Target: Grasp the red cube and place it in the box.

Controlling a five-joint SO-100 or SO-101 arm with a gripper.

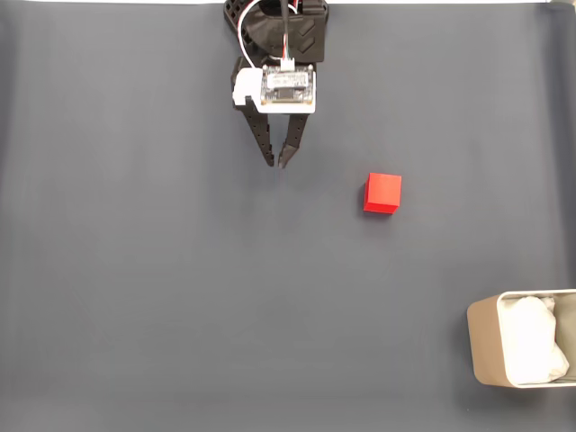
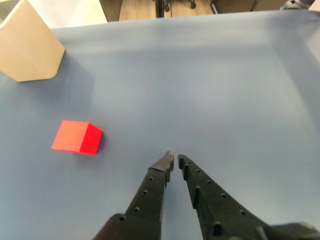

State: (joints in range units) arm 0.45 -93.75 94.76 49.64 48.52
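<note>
fixed view showed a dark grey cloth-covered table (image 1: 135,297), and at its lower right edge sat the beige-cream rounded tin box (image 1: 486,346) lined with wrinkly white paper. the black two-finger gripper (image 1: 277,163) hung near the top — tips almost together, holding nothing. the small matte red cube (image 1: 382,193) lay apart, to the gripper's right.

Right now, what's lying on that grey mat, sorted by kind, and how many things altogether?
Red cube: 1
Beige box lined with white wrinkly paper: 1
Total: 2
</note>
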